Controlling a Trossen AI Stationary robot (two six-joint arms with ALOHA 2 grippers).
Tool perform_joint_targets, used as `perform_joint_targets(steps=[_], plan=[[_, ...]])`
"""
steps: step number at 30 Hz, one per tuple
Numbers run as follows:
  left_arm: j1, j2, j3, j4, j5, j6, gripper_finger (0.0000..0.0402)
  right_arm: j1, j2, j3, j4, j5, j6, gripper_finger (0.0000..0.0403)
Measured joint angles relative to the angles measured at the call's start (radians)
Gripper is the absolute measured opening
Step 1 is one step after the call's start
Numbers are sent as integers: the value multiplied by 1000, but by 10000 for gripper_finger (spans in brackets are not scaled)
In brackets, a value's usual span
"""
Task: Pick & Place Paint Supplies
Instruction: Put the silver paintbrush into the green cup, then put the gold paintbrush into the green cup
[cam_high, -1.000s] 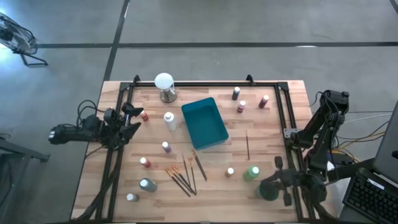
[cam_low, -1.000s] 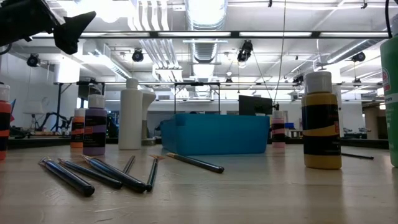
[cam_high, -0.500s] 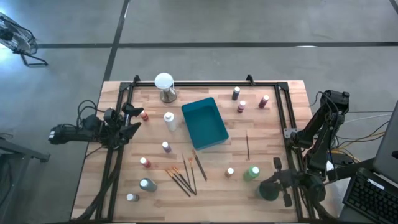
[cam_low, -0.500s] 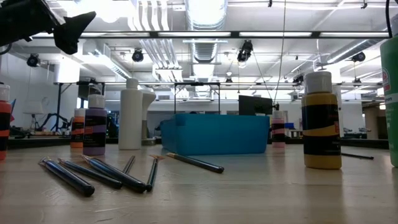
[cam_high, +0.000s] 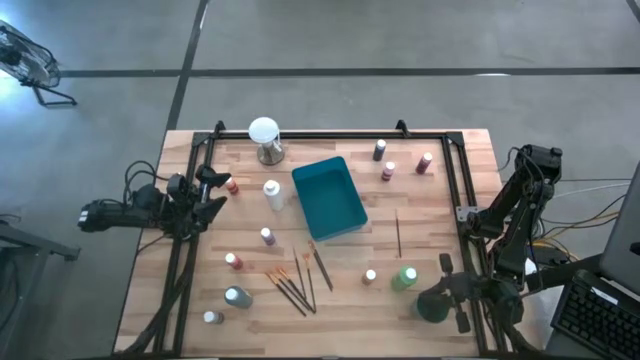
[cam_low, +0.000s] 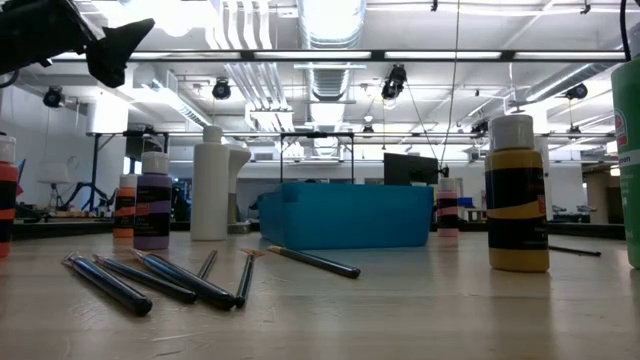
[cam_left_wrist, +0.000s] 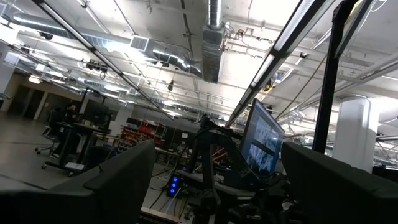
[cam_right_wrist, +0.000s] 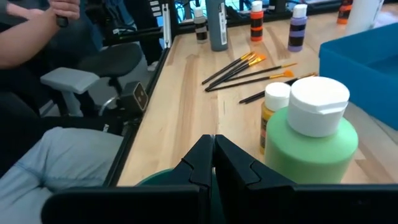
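Note:
Small white-capped bottles stand about the table, among them an orange one (cam_high: 232, 186), a white one (cam_high: 272, 195), a purple one (cam_high: 267, 237), a yellow one (cam_high: 370, 277) and a larger light green one (cam_high: 404, 278) (cam_right_wrist: 314, 137). Several brushes (cam_high: 295, 285) (cam_low: 160, 280) lie flat near the front, and one dark brush (cam_high: 398, 232) lies apart. My left gripper (cam_high: 210, 190) (cam_left_wrist: 214, 186) is open, raised at the table's left edge beside the orange bottle. My right gripper (cam_high: 447, 300) (cam_right_wrist: 212, 149) is shut at the near right corner, to the right of the green bottle and above a dark green round top (cam_high: 430, 305). My right gripper hangs just over the dark green round top (cam_right_wrist: 155, 178). Its own fingers hide the spot, so I cannot tell whether they touch it.
The teal tray (cam_high: 328, 197) sits mid-table, and the white globe on a metal base (cam_high: 264, 140) stands at the far edge. A black frame (cam_high: 460, 190) runs along the table's sides. A person's hand (cam_right_wrist: 37, 25) and knee (cam_right_wrist: 56, 155) show beyond the near edge.

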Motion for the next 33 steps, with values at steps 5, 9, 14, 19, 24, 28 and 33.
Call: perform_joint_targets(steps=[5,9,14,19,24,28,33], plan=[[0,0,0,0,0,-1,355,0,0,0,0,-1,10,8],[0,0,0,0,0,-1,355,0,0,0,0,-5,36,8],[-1,0,0,0,0,-1,355,0,0,0,0,-12,51,20],[-1,0,0,0,0,-1,355,-1,0,0,0,-11,51,53],[-1,0,0,0,0,-1,355,-2,-8,0,1,1,22,87],[-1,0,0,3,0,-1,355,-2,-53,38,0,47,-80,102],[-1,0,0,12,0,0,355,-11,-139,125,1,93,-274,109]])
